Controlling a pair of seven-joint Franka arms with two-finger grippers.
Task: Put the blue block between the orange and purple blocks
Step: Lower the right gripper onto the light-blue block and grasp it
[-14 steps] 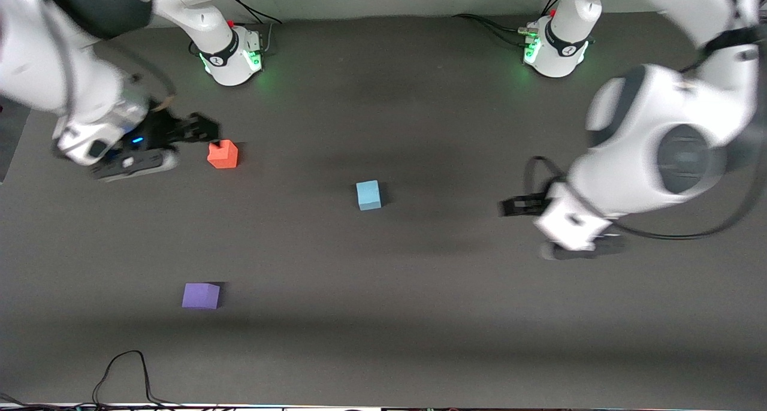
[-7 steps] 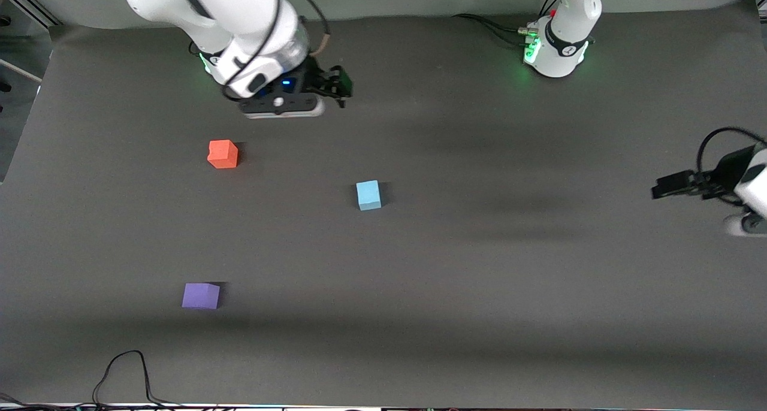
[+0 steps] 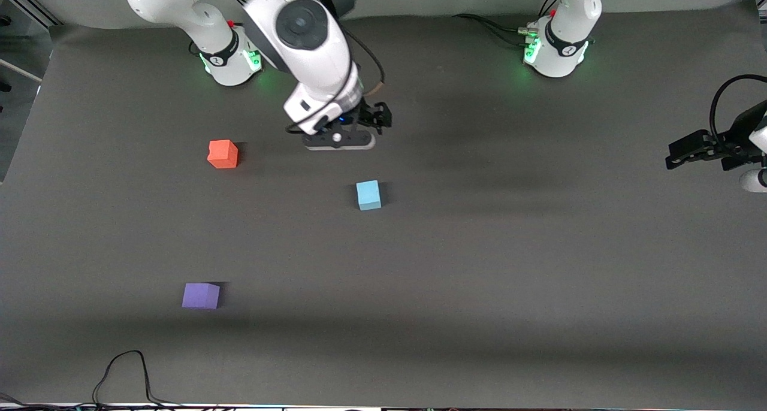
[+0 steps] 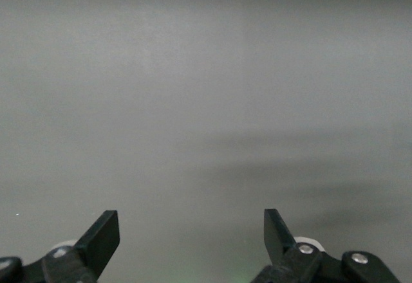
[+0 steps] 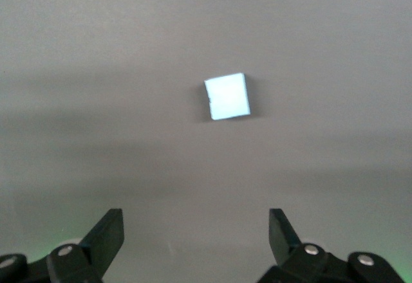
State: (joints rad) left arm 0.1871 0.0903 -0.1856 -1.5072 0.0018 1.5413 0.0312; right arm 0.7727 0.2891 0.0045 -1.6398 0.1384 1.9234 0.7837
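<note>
The blue block [image 3: 368,195] sits alone near the middle of the dark mat and also appears in the right wrist view as the blue block [image 5: 228,96]. The orange block [image 3: 223,154] lies toward the right arm's end. The purple block [image 3: 201,296] lies much nearer the front camera than the orange one. My right gripper [image 3: 379,116] hangs open and empty over bare mat, a short way from the blue block on the bases' side; its fingers [image 5: 106,235] stand wide apart. My left gripper [image 3: 680,150] waits open and empty over the left arm's end, with only bare mat between its fingers [image 4: 103,238].
Both arm bases [image 3: 230,60] [image 3: 554,51] stand along the mat's edge farthest from the front camera. A black cable [image 3: 126,372] loops onto the mat at the edge nearest that camera. The grey mat [image 3: 479,267] covers the whole table.
My right arm has swung from beside the orange block across to the mat near the blue block. My left arm has drawn back to its own end. No block has moved.
</note>
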